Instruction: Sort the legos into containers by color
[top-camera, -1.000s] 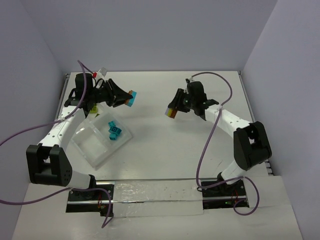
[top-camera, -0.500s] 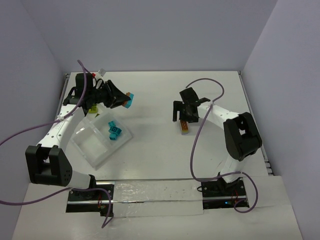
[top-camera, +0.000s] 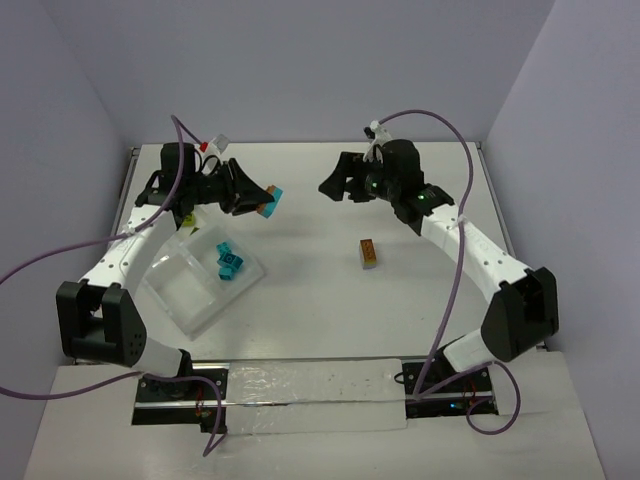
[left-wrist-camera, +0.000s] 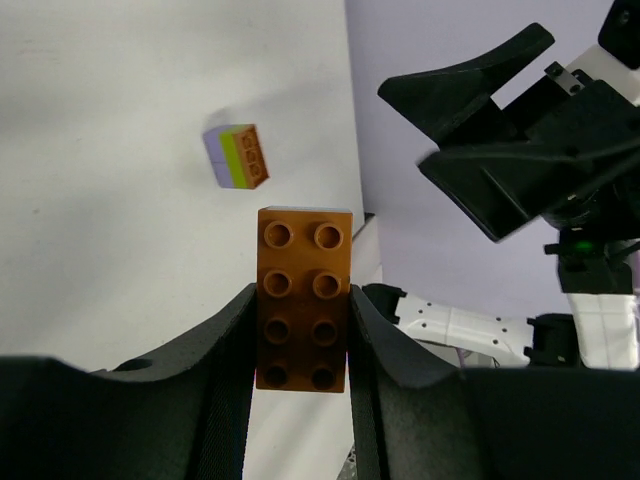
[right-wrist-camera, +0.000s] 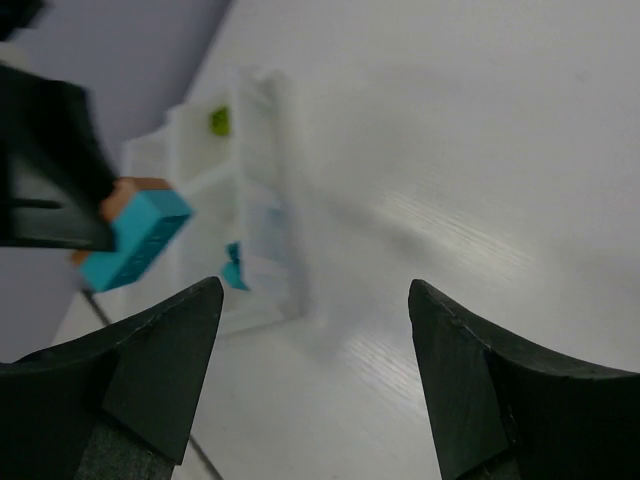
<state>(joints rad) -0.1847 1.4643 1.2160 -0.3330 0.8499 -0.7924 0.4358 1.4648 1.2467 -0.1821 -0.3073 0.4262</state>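
Nearest the arm bases, the clear translucent plastic four-compartment tray (top-camera: 172, 298) holds teal studded bricks (top-camera: 228, 262) in its right compartment and a lime green brick (top-camera: 188, 217) in its far one. Right of it, a small orange, lime and purple brick stack (top-camera: 368, 254) lies on the white table (top-camera: 300, 310). Farther back, the left gripper (top-camera: 257, 197) pinches an orange-and-teal brick stack (left-wrist-camera: 303, 300), held in the air beyond the tray. The right gripper (right-wrist-camera: 315, 295) faces it, jaws spread and empty.

White links (top-camera: 120, 258), blk joints (top-camera: 100, 325); L pincer (top-camera: 262, 200), R pincer (top-camera: 330, 188) blk; purple cables (top-camera: 420, 112); green LED (left-wrist-camera: 580, 243).
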